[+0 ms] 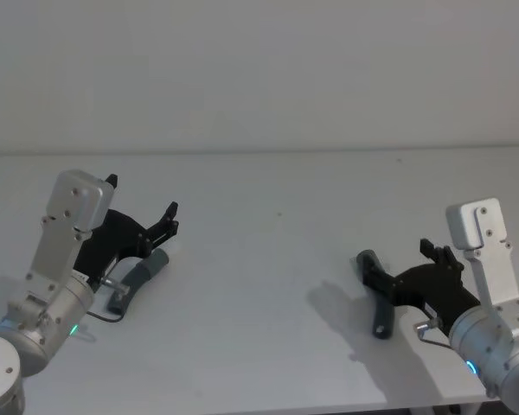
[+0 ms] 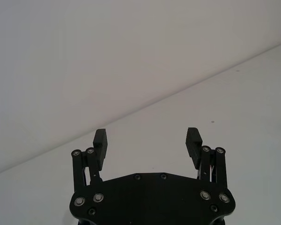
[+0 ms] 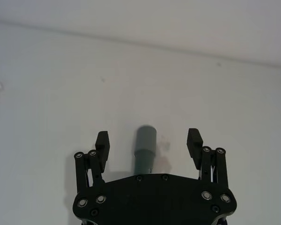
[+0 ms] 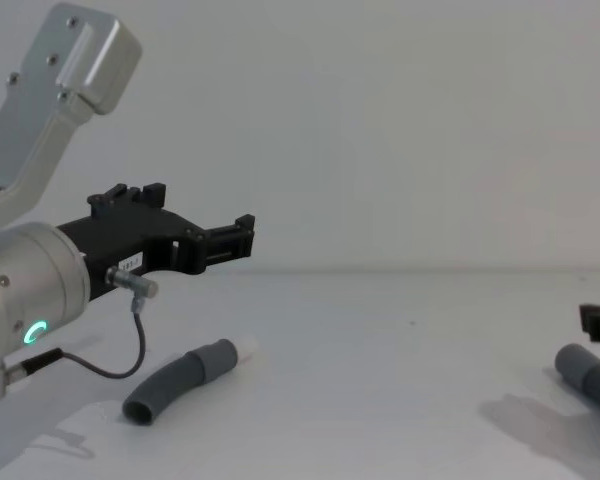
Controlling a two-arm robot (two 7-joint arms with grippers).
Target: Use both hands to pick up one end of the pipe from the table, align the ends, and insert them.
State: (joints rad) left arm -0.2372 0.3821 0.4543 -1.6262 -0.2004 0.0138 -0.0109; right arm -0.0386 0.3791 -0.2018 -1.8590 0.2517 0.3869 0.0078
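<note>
Now, your left gripper hangs, fingers spread, above the white-tipped hose lying on the table. Your right gripper, spread too, straddles the other hose's cuff. Lower each squarely and close just behind the cuff, leaving both ends free to mate.

Your left black skeletal two-finger end effector hangs raised, fingers spread wide, silver wrist ring lit green. Your right black skeletal end effector sits low, fingers spread too.
</note>
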